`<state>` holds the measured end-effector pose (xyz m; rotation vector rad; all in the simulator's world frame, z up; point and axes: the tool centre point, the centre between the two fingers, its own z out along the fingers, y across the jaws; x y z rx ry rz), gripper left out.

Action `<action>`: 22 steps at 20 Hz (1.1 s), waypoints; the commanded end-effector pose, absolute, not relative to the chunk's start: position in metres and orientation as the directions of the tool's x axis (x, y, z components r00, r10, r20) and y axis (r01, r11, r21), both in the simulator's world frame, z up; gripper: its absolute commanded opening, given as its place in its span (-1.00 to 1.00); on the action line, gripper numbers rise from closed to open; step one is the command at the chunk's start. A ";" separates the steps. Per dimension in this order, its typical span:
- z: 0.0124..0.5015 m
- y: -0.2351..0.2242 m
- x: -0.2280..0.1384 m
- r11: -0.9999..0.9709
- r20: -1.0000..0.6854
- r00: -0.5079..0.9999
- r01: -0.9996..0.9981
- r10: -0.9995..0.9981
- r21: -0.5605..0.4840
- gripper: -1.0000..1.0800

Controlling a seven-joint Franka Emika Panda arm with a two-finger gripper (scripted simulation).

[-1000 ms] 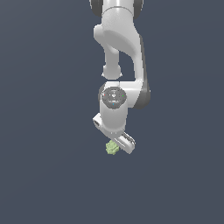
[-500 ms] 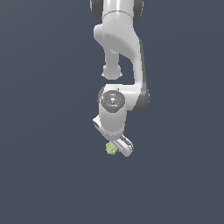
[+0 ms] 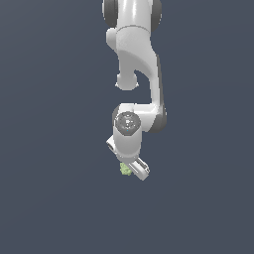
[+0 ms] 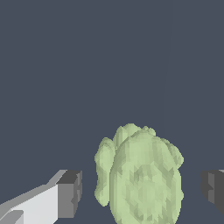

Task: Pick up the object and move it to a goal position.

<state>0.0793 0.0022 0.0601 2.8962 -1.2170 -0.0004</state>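
Pale green, the object [image 4: 142, 179] sits between my gripper [image 4: 142, 192]'s spread fingers [image 4: 70, 194], gaps either side, untouched; since a second ago the wrist has dropped slightly lower.

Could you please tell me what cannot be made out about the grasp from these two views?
- Exterior view: the gripper fingertips are hidden by the hand; the object is too small to judge contact.
- Wrist view: the object is cut off by the frame edge, so its underside and support are unseen.
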 end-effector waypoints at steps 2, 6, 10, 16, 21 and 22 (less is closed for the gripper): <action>0.046 0.002 0.079 -0.699 0.000 0.699 -0.715 -0.715 0.000 0.92; 0.044 0.002 0.080 -0.699 0.000 0.699 -0.715 -0.715 0.000 0.92; 0.044 0.002 0.081 -0.699 0.000 0.699 -0.715 -0.715 0.000 -1.00; 0.044 0.002 0.081 -0.699 0.000 0.699 -0.715 -0.715 0.000 -1.00; 0.046 0.003 0.080 -0.699 0.000 0.699 -0.715 -0.715 0.000 -1.00; 0.048 0.004 0.079 -0.699 0.000 0.699 -0.715 -0.715 0.000 -1.00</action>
